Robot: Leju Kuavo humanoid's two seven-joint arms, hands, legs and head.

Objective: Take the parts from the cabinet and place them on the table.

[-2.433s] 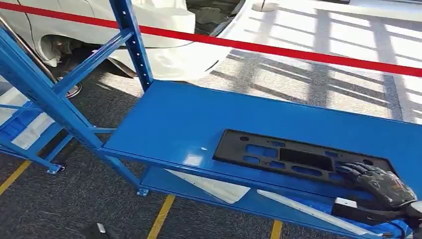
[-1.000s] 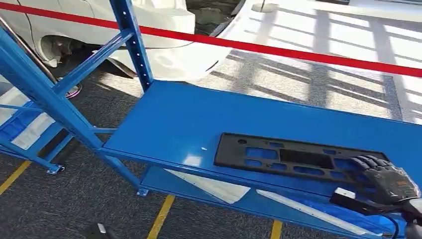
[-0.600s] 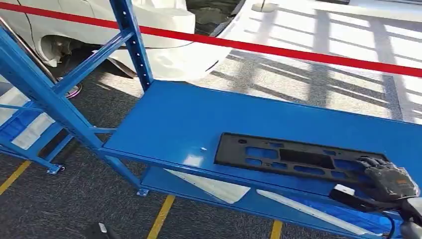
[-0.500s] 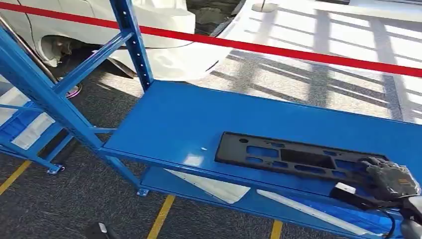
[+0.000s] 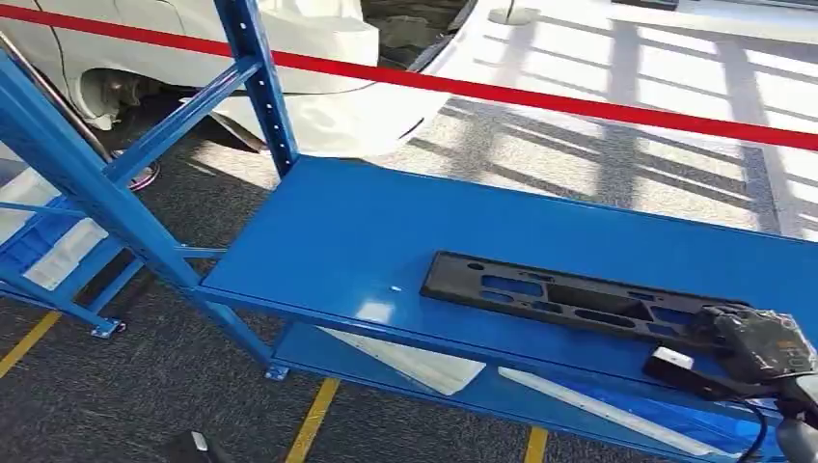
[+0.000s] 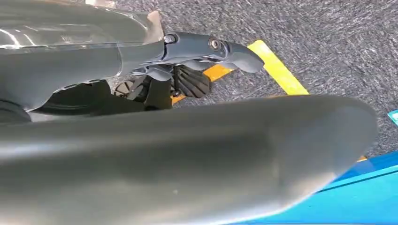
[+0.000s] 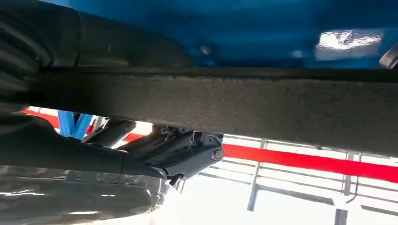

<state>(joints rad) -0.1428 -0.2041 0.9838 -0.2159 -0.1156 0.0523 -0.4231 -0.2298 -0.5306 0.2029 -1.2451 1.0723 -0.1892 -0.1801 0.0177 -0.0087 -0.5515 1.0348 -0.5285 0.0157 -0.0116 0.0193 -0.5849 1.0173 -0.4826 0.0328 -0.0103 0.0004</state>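
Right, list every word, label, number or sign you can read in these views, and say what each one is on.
None can be read.
The black part on the blue shelf shows cut-outs but no lettering.
The right hand gripping the part's end has a small white block below it near the wrist; any print on it is too small to tell.
The red barrier tape is plain.
The yellow floor lines are plain markings, not text.

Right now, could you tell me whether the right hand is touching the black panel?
Touching: in the head view the right hand grips the black panel at its near end.
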